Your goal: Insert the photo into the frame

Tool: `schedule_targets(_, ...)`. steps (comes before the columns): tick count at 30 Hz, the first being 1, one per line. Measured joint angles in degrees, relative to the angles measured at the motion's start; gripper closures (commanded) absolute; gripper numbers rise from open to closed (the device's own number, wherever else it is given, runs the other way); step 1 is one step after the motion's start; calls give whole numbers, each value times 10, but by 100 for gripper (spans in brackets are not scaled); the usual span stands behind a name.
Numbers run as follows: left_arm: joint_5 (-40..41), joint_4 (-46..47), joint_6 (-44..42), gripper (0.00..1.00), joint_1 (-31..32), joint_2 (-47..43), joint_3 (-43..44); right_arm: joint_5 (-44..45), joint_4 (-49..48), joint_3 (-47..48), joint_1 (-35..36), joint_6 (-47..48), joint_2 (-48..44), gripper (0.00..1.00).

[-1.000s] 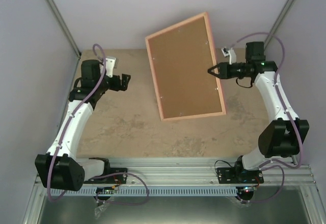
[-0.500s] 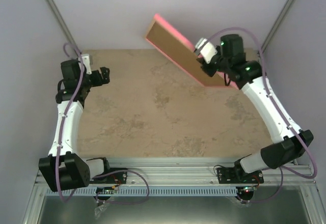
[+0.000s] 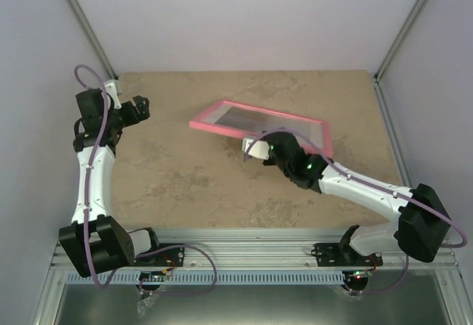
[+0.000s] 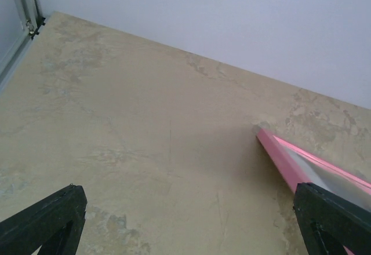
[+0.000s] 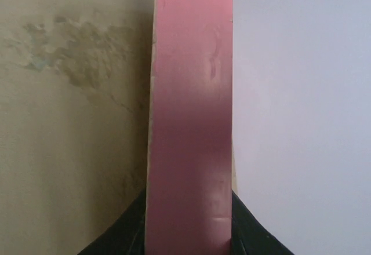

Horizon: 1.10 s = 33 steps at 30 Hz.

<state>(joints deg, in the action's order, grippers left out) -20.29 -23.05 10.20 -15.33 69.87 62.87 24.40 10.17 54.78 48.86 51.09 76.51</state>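
Observation:
The pink frame (image 3: 326,139) lies low over the middle of the table, its pane side up, showing grey and whitish. I cannot tell whether that is the photo; no red-orange print shows. My right gripper (image 3: 273,146) is shut on the frame's near edge. In the right wrist view the pink edge (image 5: 188,110) runs up between the gripper's (image 5: 188,235) black jaws. My left gripper (image 3: 140,108) is open and empty at the far left, apart from the frame. In the left wrist view the gripper (image 4: 194,223) looks over bare table, with the frame's corner (image 4: 278,156) at right.
The mottled beige table (image 3: 199,185) is boxed by pale walls at the back and both sides. Metal corner posts (image 3: 85,26) rise at the back corners. A metal rail (image 3: 251,247) with both arm bases runs along the near edge.
The right arm swung the frame from upright at the back right, brown back showing, down to the table's middle with the pane side up. The left arm drew further left.

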Motion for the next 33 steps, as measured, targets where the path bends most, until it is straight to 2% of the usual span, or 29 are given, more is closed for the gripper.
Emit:
schedule_targets(2, -5, 1, 1, 1, 0, 2, -2, 21, -59, -46, 27, 14, -1, 97)
schedule_targets(6, -13, 5, 2, 1, 0, 13, -4, 71, -177, -125, 86, 36, 10, 76)
schedule_targets(8, -15, 7, 2, 1, 0, 20, -4, 90, -238, -159, 104, 46, 26, 71)
schedule_targets(10, -17, 8, 2, 1, 0, 26, -4, 97, -286, -186, 132, 57, 48, 60)
schedule_targets(12, -18, 8, 1, 1, 0, 32, -4, 100, -325, -209, 149, 67, 77, 58)
schedule_targets(15, -19, 8, 1, 1, 0, 35, -4, 99, -363, -234, 163, 72, 110, 45)
schedule_targets(17, -21, 9, 1, 0, 0, 35, -5, 99, -383, -244, 167, 72, 125, 40)
schedule_targets(23, -31, 12, -1, 1, 0, 39, -7, 89, -398, -250, 176, 49, 151, 19)
schedule_targets(28, -45, 14, -7, 1, 0, 52, -8, 36, -337, -247, 183, 10, 149, 3)
schedule_targets(33, -69, 14, -18, 1, 0, 65, -11, -53, -246, -221, 185, -17, 105, 2)
